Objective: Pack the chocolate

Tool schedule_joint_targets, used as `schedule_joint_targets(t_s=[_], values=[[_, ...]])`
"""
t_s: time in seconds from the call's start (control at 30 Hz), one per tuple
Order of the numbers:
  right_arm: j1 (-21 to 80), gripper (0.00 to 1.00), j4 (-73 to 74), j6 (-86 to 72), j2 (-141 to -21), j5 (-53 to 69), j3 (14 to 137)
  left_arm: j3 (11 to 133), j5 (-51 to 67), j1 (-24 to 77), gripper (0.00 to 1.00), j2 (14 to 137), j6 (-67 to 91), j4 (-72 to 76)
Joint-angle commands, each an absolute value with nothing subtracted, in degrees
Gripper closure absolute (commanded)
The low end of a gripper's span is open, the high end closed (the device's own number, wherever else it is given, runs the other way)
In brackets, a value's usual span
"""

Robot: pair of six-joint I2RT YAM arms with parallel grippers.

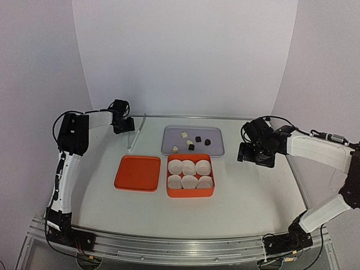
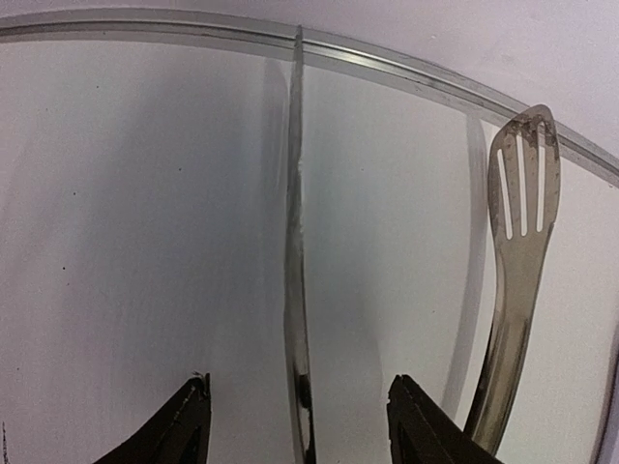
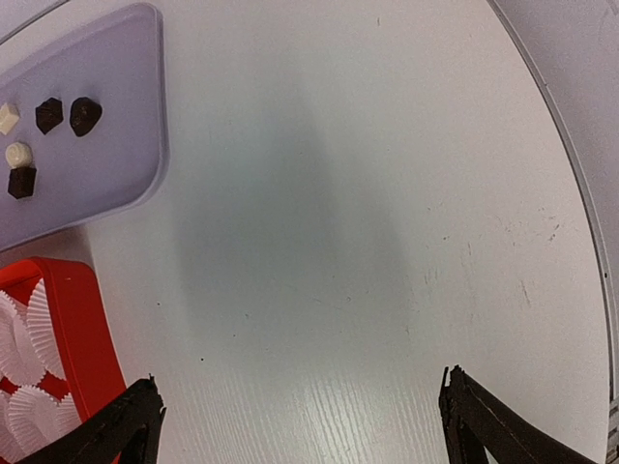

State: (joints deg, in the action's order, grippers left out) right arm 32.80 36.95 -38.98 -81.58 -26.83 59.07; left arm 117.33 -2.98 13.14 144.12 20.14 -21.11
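Left end effector (image 2: 298, 387) straddles what may be tongs (image 2: 293, 242), jaws apart; right end effector (image 3: 302, 379) gapes empty; chocolate (image 1: 191, 146) lies unpacked on tray (image 1: 215, 147), cups (image 1: 190, 181) unfilled.

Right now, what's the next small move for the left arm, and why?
Probably close the left pincer on the thin metal strip standing edge-on between its open fingers, touching neither. It looks like one arm of tongs, a slotted blade beside it. The chocolate lies on the tray, the paper cups empty, so a tool likely comes first.
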Motion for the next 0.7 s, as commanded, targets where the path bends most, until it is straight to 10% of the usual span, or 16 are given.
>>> schedule_joint_targets(t_s=[0.0, 0.33, 0.5, 0.67], values=[[33.0, 0.03, 36.8, -40.8, -80.9, -26.2, 59.0, 122.2, -10.5, 14.4, 0.46, 147.5, 19.1, -23.3], [33.0, 0.04, 37.0, -43.1, -79.7, -21.1, 59.5, 130.6, -14.2, 14.3, 0.69, 153.3, 19.7, -25.4], [33.0, 0.03, 36.9, -42.6, -78.1, -19.9, 59.7, 134.7, -13.5, 14.3, 0.99, 153.1, 20.8, -26.7], [33.0, 0.02, 36.8, -37.2, -75.8, -18.5, 61.3, 136.1, -12.0, 14.3, 1.00, 146.3, 22.4, -27.1]])
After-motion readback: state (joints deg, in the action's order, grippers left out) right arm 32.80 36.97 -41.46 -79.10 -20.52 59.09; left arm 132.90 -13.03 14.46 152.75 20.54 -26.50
